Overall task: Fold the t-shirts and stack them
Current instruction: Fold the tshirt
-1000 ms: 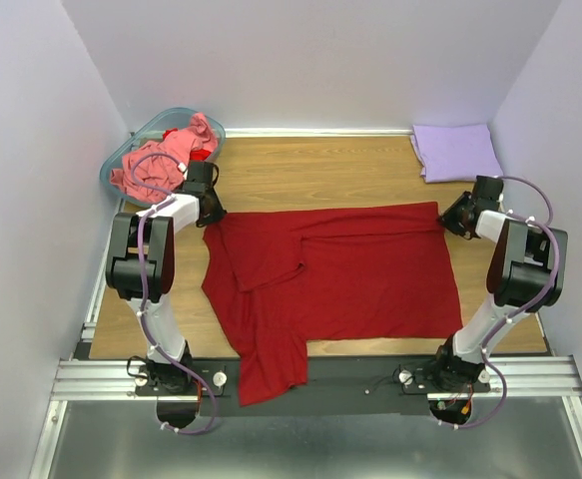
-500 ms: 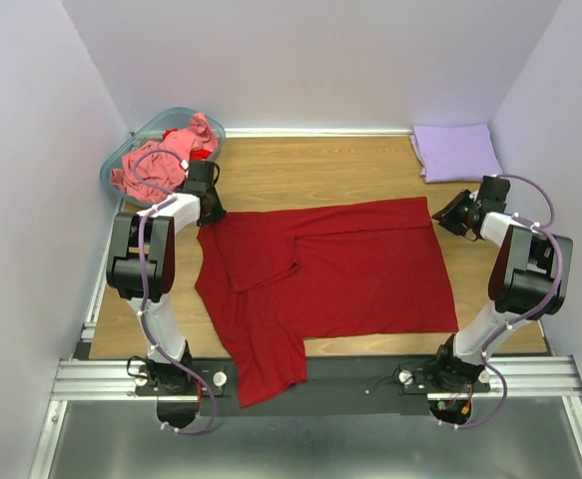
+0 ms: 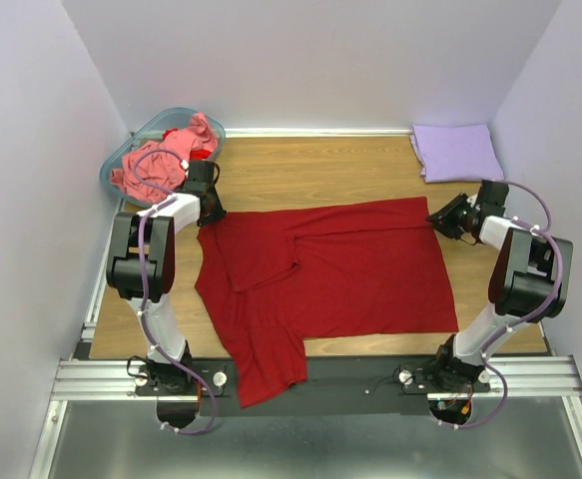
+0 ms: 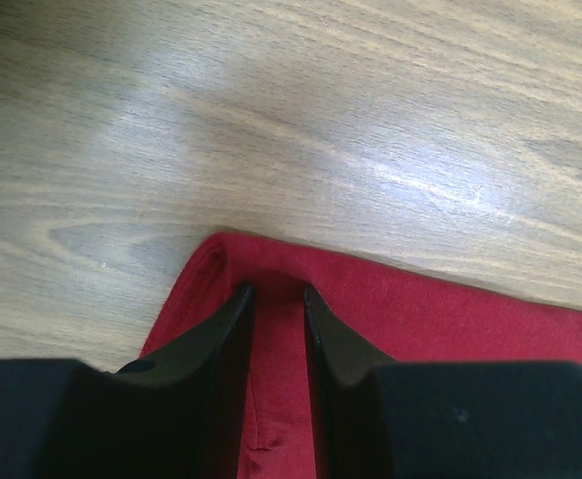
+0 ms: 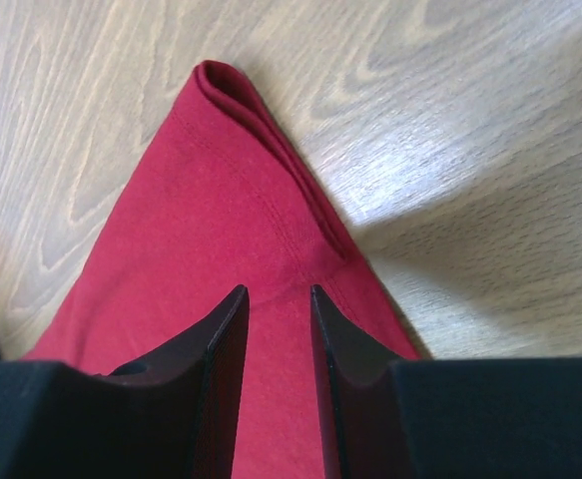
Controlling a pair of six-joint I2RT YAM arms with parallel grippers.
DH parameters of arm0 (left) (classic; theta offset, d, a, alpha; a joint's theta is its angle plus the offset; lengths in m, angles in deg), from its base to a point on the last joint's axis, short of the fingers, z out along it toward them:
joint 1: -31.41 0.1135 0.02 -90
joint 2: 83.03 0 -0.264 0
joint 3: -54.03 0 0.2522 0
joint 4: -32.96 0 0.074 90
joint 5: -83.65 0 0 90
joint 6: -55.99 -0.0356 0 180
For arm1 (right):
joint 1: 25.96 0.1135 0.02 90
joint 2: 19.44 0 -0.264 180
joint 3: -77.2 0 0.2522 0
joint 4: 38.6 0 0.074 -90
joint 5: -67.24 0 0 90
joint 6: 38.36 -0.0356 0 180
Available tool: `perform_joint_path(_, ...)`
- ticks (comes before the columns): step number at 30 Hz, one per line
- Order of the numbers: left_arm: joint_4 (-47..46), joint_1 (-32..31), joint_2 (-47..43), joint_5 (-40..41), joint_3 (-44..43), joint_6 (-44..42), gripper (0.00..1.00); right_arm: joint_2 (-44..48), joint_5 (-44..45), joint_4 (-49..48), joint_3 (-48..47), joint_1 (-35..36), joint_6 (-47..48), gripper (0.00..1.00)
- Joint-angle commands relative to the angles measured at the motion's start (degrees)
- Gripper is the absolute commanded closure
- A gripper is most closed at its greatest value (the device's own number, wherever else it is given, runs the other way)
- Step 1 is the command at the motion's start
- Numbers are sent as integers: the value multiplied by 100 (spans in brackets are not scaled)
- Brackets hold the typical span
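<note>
While the dark red t-shirt (image 3: 340, 269) lies spread flat across the middle of the table (image 3: 320, 170), with 1 flap doubled in over its left half and another draping off the near edge, both arms sit out at its 2 far corners. That placement makes sense to me: corners are where flat cloth can be picked up and drawn over into a fold.

Left gripper (image 3: 208, 207) now: fingers (image 4: 221, 329) low over the corner hem, jaws a narrow slot apart, red cloth lying flat beneath and nothing nipped between them. Right gripper (image 3: 446, 215), same story: fingers (image 5: 226, 329) slightly parted above the pointed corner, a small ridge of hem just beyond the tips, no pinch that I can see.

Off to the far right, the lavender t-shirt (image 3: 457, 152) rests folded. Far left, the salmon-pink t-shirt (image 3: 156, 165) is bundled in the basket (image 3: 166, 115), waiting its turn.
</note>
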Motion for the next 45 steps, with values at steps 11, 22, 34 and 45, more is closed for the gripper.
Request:
perform_joint_path(11,136,-29,-192,215,-46,-119,66,-491,86,-529,197,-10,-360,62)
perform_joint_path(22,127,-29,-183,206,-46,-127,66,-350,166,-608,101,-10,-395,68)
perform_joint_path(34,153,-37,-157,233,-55,-154,66,-482,122,-635,92,-10,-386,92)
perform_joint_path(45,215,-37,-78,303,-90,-198,66,-130,227,-424,153,-45,-123,100)
